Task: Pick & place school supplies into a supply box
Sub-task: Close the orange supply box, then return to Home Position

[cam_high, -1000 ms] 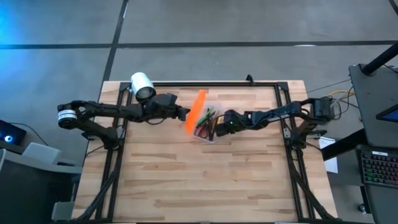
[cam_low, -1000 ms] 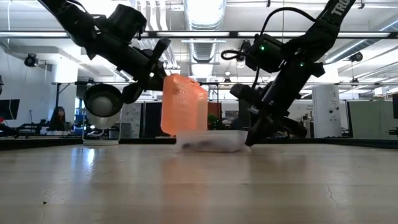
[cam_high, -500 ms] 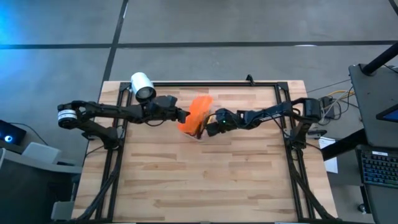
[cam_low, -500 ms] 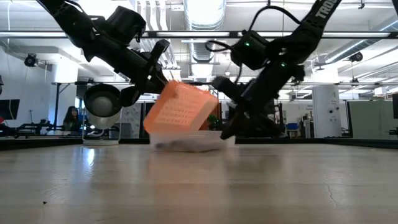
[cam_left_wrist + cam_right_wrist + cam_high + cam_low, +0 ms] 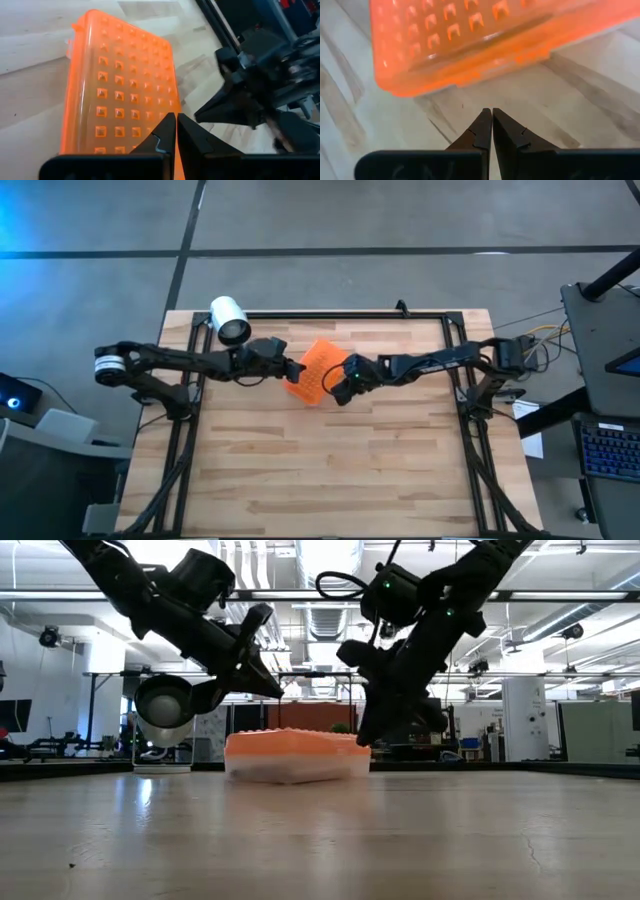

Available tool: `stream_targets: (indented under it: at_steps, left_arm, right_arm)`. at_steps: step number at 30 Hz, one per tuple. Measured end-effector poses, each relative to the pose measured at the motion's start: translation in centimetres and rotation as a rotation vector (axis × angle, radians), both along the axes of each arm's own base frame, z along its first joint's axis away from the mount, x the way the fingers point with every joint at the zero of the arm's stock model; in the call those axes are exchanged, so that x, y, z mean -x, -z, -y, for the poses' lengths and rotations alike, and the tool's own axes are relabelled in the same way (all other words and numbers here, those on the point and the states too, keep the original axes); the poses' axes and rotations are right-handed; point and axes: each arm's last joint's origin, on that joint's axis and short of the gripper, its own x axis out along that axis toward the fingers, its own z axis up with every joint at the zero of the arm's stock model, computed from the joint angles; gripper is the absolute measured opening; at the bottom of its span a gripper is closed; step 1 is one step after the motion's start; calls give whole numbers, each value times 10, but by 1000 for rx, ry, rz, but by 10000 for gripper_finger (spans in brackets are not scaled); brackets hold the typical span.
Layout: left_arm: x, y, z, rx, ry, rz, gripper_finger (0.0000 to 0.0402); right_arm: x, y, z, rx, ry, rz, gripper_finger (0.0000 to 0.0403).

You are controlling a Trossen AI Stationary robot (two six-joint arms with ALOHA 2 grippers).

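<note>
The supply box [image 5: 318, 372] lies on the table with its orange studded lid [image 5: 122, 95] down flat on the clear tray [image 5: 295, 768]. The school supplies are hidden under the lid. My left gripper [image 5: 298, 368] is shut and hangs a little above the lid's left end [image 5: 250, 738], apart from it in the low view. My right gripper [image 5: 340, 388] is shut. Its tip [image 5: 491, 114] stands just off the box's right side [image 5: 470, 65], with bare wood between them.
A white cylinder [image 5: 229, 318] stands at the table's far left corner, behind my left arm. A black frame rail [image 5: 340, 315] runs along the far edge and down both sides. Bare wood [image 5: 330, 470] stretches from the box toward the near edge.
The orange lid has swung from upright down onto the tray and now lies flat. My right gripper has gone toward the table's left edge against the lid as it tipped over, and has then risen a little. The box has slid slightly left.
</note>
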Motion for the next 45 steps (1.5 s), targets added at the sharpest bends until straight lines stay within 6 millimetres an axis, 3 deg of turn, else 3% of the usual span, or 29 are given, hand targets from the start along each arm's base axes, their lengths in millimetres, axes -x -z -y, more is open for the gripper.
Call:
stream_targets:
  at_steps: [3, 13, 20, 26, 35, 40, 45]
  left_arm:
    - [-3, 6, 1, 5, 2, -22, 0]
    - [-41, 40, 6, 30, 56, -104, 0]
    - [-46, 52, 7, 61, 79, -142, 0]
    - [-41, 32, 9, 47, 86, -99, 0]
    - [-30, -21, 10, -78, 66, 24, 0]
    - [-7, -51, 16, -128, 91, 70, 0]
    - [20, -70, 27, -135, 115, 37, 0]
  right_arm:
    - [0, -5, 0, -3, 32, 13, 9]
    - [1, -5, 4, 10, 89, 26, 9]
    - [6, 0, 12, 27, 130, 7, 9]
    - [7, 1, 14, 28, 134, 10, 9]
    - [3, -3, 11, 93, 41, 50, 9]
    - [2, -39, 1, 212, -101, 208, 9]
    - [25, -76, 1, 328, -167, 246, 9]
